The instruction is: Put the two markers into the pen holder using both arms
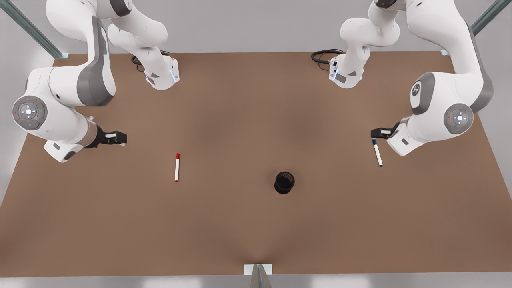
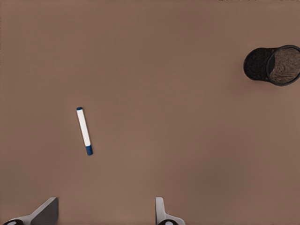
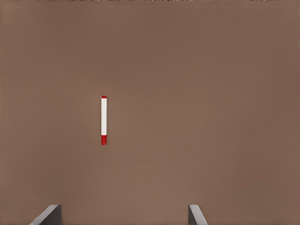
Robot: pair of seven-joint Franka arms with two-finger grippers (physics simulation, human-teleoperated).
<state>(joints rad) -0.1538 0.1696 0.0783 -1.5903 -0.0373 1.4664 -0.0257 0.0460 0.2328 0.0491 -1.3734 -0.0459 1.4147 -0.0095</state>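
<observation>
- Red marker (image 1: 177, 167) lies flat on the table (image 1: 240, 232), left of centre in the front view; nothing touches it.
- Blue marker (image 1: 377, 152) lies flat at the front view's right, just beside the left gripper (image 1: 378, 133); not held.
- Holder (image 1: 284, 182) stands upright between the markers, nearer the blue one; mouth open.
- Left gripper: fingers (image 2: 161, 213) apart, over bare table.
- Right gripper (image 1: 116, 138) hovers at the front view's left, apart from the red marker; fingers (image 3: 197, 215) apart.

Red marker (image 1: 177, 167) and blue marker (image 1: 377, 152) lie flat (apart) flanking the upright pen holder (image 1: 284, 183).
</observation>
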